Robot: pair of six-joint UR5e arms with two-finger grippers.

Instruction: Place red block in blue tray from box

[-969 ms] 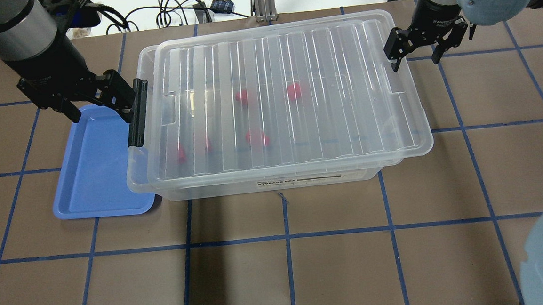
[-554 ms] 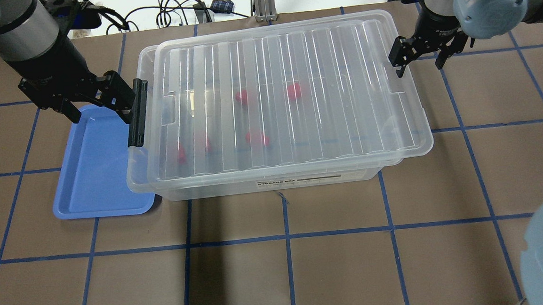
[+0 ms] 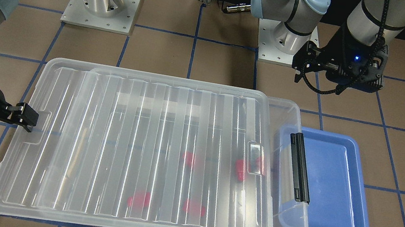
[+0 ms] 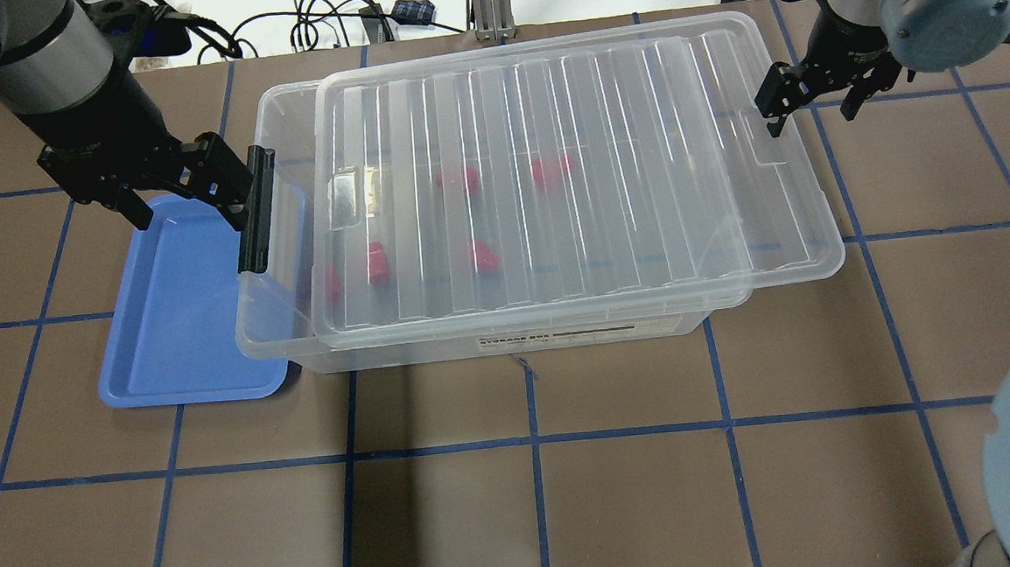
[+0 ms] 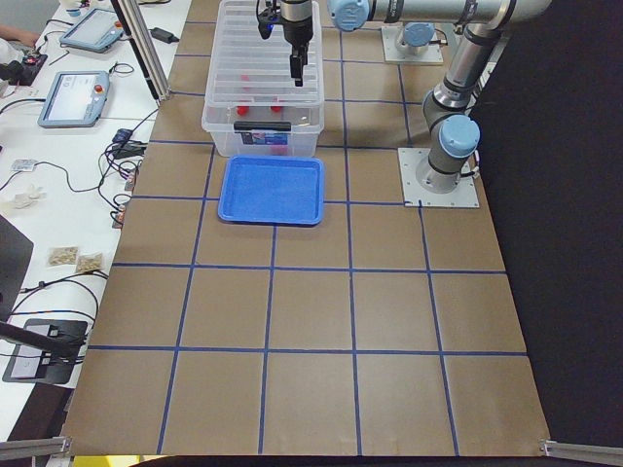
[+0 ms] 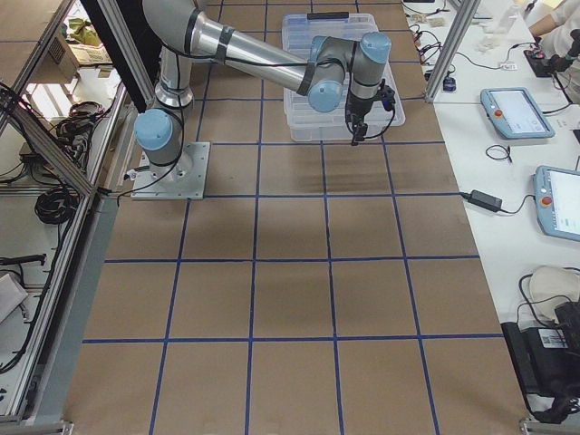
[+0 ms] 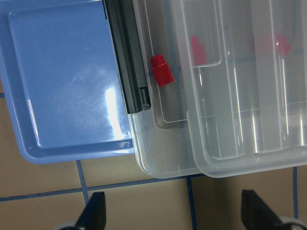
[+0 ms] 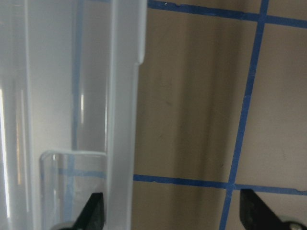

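Observation:
The clear box (image 4: 284,332) stands mid-table with its ribbed lid (image 4: 568,174) shifted right, leaving a gap at the left end by the black latch bar (image 4: 255,211). Several red blocks lie inside; one (image 7: 160,69) shows uncovered in the gap, and others (image 4: 455,180) lie under the lid. The blue tray (image 4: 174,321) lies empty beside the box's left end. My left gripper (image 4: 184,198) is open and empty high above the near edge of the box's left end. My right gripper (image 4: 810,111) is open at the lid's right edge (image 8: 124,96), which lies between its fingers.
Cables and small devices lie beyond the table's far edge (image 4: 322,23). The two arm bases (image 3: 102,2) stand on the robot's side of the table. Brown table surface with blue grid tape (image 4: 532,440) runs in front of the box.
The lid has slid to the right along with my right gripper, opening a gap at the box's left end. The left gripper and the tray have not moved.

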